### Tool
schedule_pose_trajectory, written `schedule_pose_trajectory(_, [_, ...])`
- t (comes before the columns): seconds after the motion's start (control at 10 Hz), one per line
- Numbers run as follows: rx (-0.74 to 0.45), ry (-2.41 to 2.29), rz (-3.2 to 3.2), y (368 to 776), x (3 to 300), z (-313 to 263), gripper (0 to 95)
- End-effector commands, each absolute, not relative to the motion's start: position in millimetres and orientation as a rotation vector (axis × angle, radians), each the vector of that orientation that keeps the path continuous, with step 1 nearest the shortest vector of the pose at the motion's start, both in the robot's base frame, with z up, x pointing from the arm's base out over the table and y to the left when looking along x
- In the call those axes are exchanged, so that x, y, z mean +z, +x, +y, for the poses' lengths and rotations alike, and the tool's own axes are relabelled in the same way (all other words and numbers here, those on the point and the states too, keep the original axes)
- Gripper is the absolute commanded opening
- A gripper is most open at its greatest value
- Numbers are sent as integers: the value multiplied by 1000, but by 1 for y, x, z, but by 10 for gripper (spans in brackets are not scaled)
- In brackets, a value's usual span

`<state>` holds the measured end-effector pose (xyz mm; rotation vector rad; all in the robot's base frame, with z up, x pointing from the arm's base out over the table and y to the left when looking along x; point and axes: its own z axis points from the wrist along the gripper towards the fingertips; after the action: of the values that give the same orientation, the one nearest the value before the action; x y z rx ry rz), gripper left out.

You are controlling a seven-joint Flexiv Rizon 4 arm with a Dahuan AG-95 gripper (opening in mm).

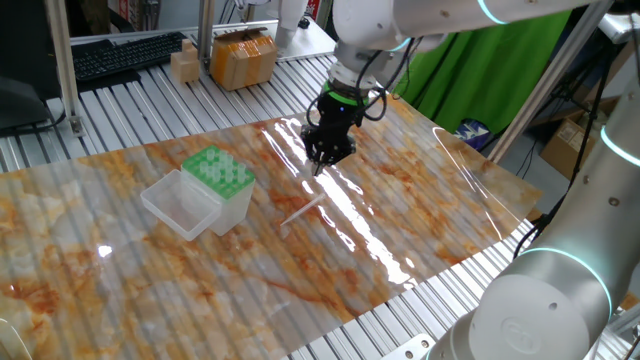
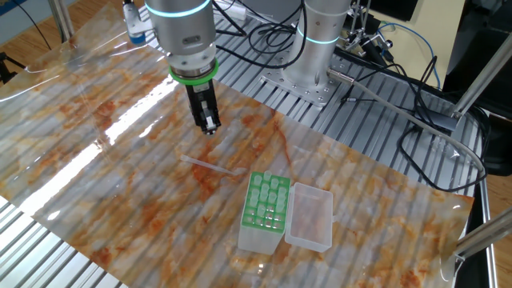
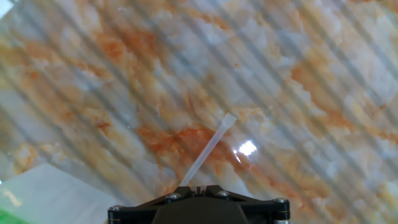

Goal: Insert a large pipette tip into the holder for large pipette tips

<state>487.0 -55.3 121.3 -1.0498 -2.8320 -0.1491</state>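
The shut fingers [image 1: 318, 166] hang point-down over the marbled sheet on the desk [image 1: 420, 200], with open air all round them. Just below and beside them the large pipette tip [image 1: 300, 212] lies flat on the sheet, low and easy to pass over. Farther off on that same side stands the holder for large pipette tips [image 1: 222, 180], its clear lid [image 1: 180, 205] folded open beside it; these are the only raised things near.
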Motion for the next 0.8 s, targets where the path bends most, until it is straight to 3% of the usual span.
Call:
schedule_pose_trajectory(0.1, [-127,-1109,-2785,485,119,-55,0])
schedule_pose_trajectory(0.8, [-191,-1185,-2716,486,107,-57,0])
